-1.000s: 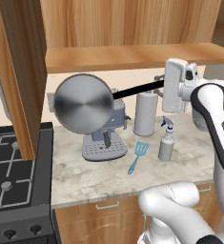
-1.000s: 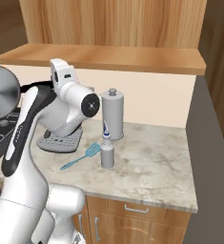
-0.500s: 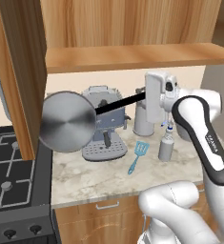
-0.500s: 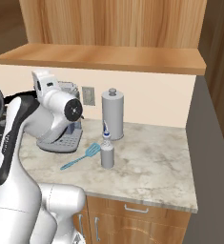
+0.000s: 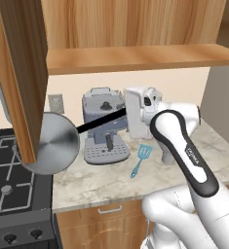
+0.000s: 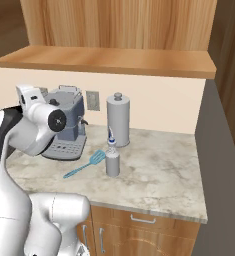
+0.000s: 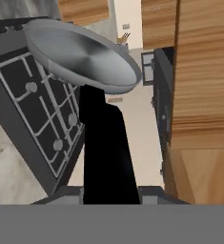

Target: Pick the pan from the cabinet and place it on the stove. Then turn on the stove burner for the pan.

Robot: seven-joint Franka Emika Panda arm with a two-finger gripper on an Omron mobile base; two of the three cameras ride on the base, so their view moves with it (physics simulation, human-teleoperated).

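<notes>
Arm bent at the elbow and reaching leftward across the counter (image 5: 111, 182), hand level in front of the coffee machine (image 5: 102, 127). Gripper (image 5: 128, 113) clamped on the long black handle of the pan (image 5: 52, 143), fingers narrowed around it. Pan held on edge in the air, shiny underside facing the left base camera, over the counter's left end just beside the stove (image 5: 9, 194), partly behind the open door of the cabinet (image 5: 23, 73). From the hand camera, black handle running up to the pan (image 7: 82, 55), stove grates and small round burner caps (image 7: 35, 102) beneath and beyond it. Two black knobs visible on the stove front at lower left. On the counter: one coffee machine, one blue spatula (image 6: 84, 166), one small grey bottle (image 6: 112, 159), one tall grey canister (image 6: 118, 120). Two wall outlets (image 6: 93, 100) behind. No readable writing or brand marks except FRANKA on the arm.
</notes>
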